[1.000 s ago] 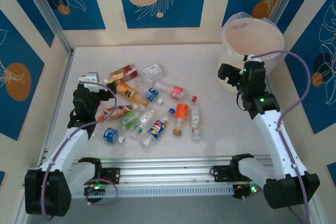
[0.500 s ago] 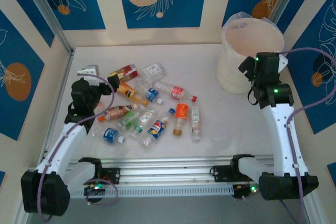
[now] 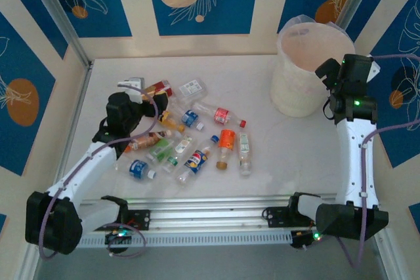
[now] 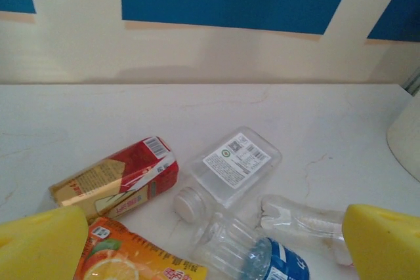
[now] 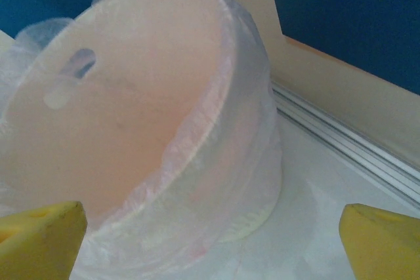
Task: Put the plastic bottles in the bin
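Several small plastic bottles (image 3: 190,136) lie in a loose pile at the table's middle left. My left gripper (image 3: 146,96) hangs open over the pile's far left end. Between its yellow fingertips (image 4: 39,244) lie an orange-labelled bottle (image 4: 125,260) and a blue-labelled bottle (image 4: 262,257). Just beyond them are a red drink carton (image 4: 118,178), a flat clear bottle with a white label (image 4: 230,165) and a crushed clear one (image 4: 302,218). The white bag-lined bin (image 3: 289,93) stands at the far right. My right gripper (image 3: 328,83) is open beside the bin's right wall (image 5: 216,181), holding nothing.
Blue and cream panel walls close in the table at the back and both sides. A metal rail (image 5: 348,142) runs along the wall foot behind the bin. Bare white tabletop (image 3: 289,149) lies between the pile and the right arm.
The left gripper has moved right, up to the far-left bottles. The right gripper has swung from the bin's front round to its right side.
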